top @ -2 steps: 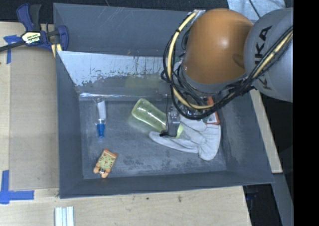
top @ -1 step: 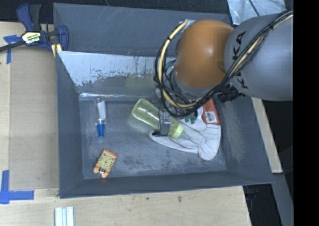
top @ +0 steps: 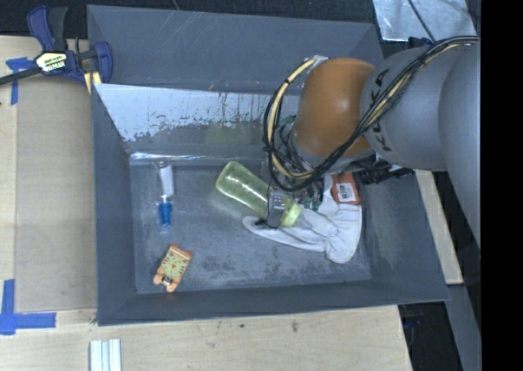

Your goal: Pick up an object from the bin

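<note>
Sitting btwn yellow-green cup [top: 239, 185] & white glove [top: 328, 232], gripper [top: 278, 212] (open/shut unclear) has red-label card [top: 346, 190] near.

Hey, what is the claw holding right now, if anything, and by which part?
Cannot be told: the claw is down at the right end of the lying yellow-green cup, beside the white glove, but no grip shows.
</note>
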Robot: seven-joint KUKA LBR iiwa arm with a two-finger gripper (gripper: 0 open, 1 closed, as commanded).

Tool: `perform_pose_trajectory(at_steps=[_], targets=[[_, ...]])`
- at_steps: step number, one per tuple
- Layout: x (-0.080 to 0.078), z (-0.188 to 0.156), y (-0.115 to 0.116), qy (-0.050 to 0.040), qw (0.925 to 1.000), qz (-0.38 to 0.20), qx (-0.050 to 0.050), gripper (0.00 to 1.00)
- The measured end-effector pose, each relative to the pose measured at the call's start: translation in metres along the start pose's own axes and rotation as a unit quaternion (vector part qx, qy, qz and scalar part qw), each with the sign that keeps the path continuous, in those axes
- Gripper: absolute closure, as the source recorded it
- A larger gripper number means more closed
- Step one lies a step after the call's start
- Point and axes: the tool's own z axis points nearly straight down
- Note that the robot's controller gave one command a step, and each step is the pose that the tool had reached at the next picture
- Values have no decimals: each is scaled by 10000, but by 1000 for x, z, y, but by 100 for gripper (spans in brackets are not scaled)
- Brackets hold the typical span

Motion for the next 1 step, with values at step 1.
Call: perform_pose_trajectory(at_steps=[1], targets=[[-32,25,14,11,9999,-118,8,0]])
